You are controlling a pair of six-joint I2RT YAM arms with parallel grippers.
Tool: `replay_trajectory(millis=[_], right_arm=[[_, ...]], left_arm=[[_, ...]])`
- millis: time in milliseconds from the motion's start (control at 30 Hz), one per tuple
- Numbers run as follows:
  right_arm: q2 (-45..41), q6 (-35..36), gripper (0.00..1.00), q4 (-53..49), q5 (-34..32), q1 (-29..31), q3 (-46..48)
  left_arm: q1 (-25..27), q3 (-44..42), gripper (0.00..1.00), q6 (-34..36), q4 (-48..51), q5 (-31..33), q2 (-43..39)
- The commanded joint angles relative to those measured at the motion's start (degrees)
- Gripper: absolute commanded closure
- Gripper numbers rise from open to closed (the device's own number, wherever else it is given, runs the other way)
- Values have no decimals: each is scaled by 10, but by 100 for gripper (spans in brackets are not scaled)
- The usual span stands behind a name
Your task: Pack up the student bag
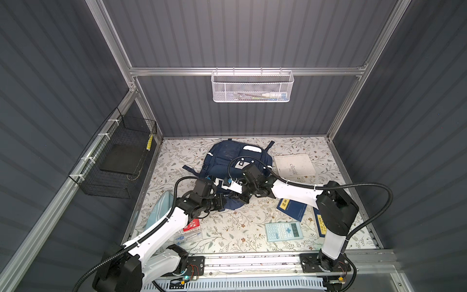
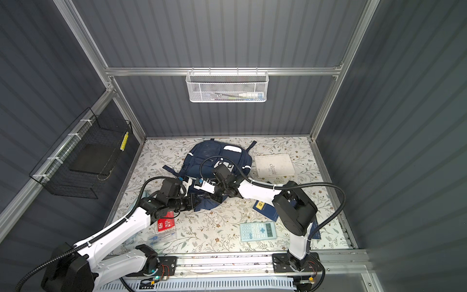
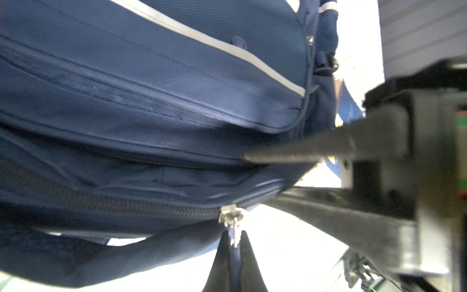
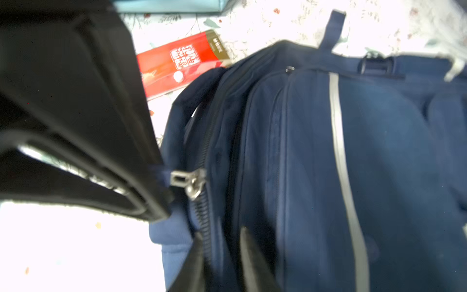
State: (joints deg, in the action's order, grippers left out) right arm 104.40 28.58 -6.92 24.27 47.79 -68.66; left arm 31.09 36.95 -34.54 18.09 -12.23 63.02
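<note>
Floral tabletop. Navy student bag lies flat at the centre of both top views, just below mid-frame. At its lower edge the left gripper is clenched on the zipper pull. Beside it the right gripper straddles the bag's zipper seam. Clamped or loose: loose; cannot tell if the jaws are moving, view blurred.

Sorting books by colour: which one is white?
The book at the back, right of the bag; the two nearer books are dark blue.
</note>
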Motion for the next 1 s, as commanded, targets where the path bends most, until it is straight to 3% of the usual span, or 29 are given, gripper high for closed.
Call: replay_trajectory(millis=[0, 133, 267, 333, 400, 433, 500, 567, 733, 833, 967], right_arm=[[-27, 39, 98, -22, 3, -12, 30], [-51, 52, 100, -16, 29, -35, 55], [-61, 76, 100, -34, 29, -55, 61], [-66, 86, 100, -27, 23, -78, 71], [-65, 85, 100, -8, 30, -112, 81], [-63, 78, 97, -4, 37, -129, 78], [-65, 50, 71, -4, 40, -148, 66], [-83, 26, 52, 2, 20, -140, 65], [-148, -18, 28, 2, -19, -70, 85], [-150, -26, 24, 15, -25, -22, 100], [-110, -31, 31, 4, -15, -14, 87]], left_arm=[[-28, 0, 100, 24, -3, 33, 12], [-132, 0, 100, 62, -6, -16, 38], [-222, 30, 100, 111, 13, -10, 54], [-291, 44, 100, 128, 13, -46, 67], [-312, 56, 100, 139, 22, -82, 59], [-301, 63, 100, 146, 32, -75, 50], [-249, 70, 100, 145, 51, -71, 32], [-187, 66, 100, 113, 49, -80, 18], [-27, 47, 100, 23, 15, -23, -9], [31, 50, 100, -4, -4, -2, 4], [52, 44, 100, -19, -27, -1, 15]])
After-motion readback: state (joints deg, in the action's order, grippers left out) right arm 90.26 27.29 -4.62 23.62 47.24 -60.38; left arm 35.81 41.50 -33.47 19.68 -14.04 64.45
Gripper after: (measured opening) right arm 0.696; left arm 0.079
